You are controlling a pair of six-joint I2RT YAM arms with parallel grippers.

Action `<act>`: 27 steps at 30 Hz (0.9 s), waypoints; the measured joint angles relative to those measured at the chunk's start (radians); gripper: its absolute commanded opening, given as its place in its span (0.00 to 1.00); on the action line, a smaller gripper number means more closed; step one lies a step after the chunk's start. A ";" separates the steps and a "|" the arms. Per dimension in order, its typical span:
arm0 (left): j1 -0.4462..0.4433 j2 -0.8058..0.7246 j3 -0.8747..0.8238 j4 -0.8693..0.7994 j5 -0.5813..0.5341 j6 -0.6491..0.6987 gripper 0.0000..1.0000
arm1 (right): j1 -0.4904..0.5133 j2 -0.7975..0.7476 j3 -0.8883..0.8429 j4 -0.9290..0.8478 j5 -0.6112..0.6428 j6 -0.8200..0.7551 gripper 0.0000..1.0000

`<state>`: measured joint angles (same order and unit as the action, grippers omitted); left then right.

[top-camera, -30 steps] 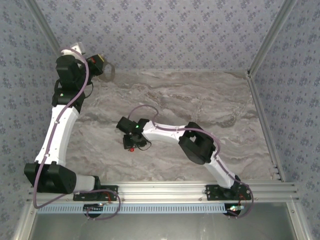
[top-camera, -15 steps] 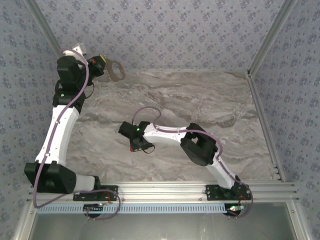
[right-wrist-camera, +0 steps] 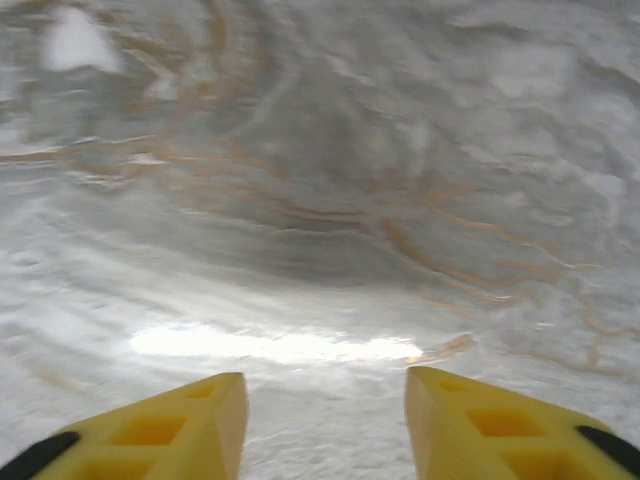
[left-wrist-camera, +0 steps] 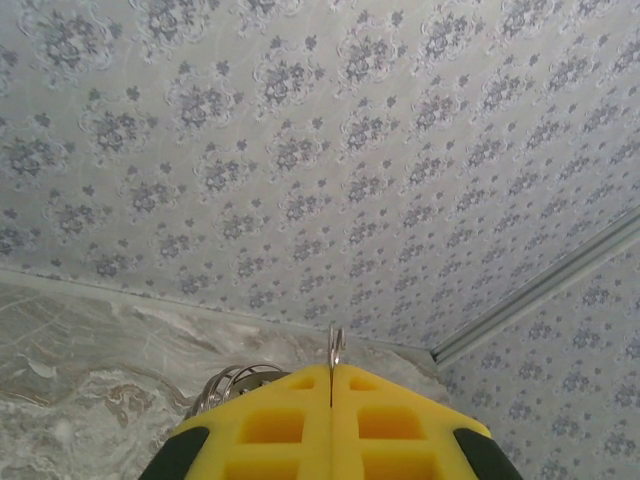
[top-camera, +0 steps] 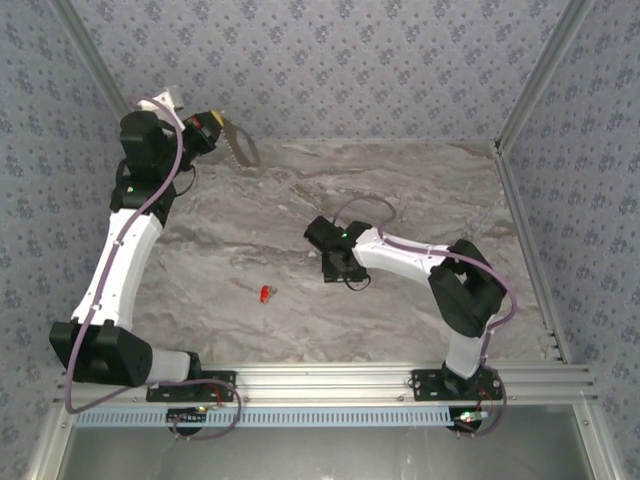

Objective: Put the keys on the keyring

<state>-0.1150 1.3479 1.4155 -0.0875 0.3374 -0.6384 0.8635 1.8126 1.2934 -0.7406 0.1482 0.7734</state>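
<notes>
We clamp left gripper [top-camera: 207, 129] shut on keyring [top-camera: 238, 148], held high far left, loop free for threading. Keys [top-camera: 265, 293] lie loose on table [top-camera: 400, 200], near side. Our right gripper [top-camera: 338, 272], jaws apart, empty, to their right.

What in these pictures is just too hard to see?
- The keys, top view: too small to count or see their shape.
- The keyring, left wrist view: mostly hidden behind the shut left pincer.
- The table, right wrist view: blurred, with glare.
</notes>
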 measured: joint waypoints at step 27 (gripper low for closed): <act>0.026 0.075 0.069 -0.029 -0.051 0.001 0.00 | 0.237 0.499 0.610 -0.069 -0.035 -0.177 0.68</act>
<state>-0.0887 1.4231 1.4841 -0.1169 0.2867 -0.6376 1.1000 2.3112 1.9034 -0.8101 0.1131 0.5961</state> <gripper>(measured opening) 0.041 0.682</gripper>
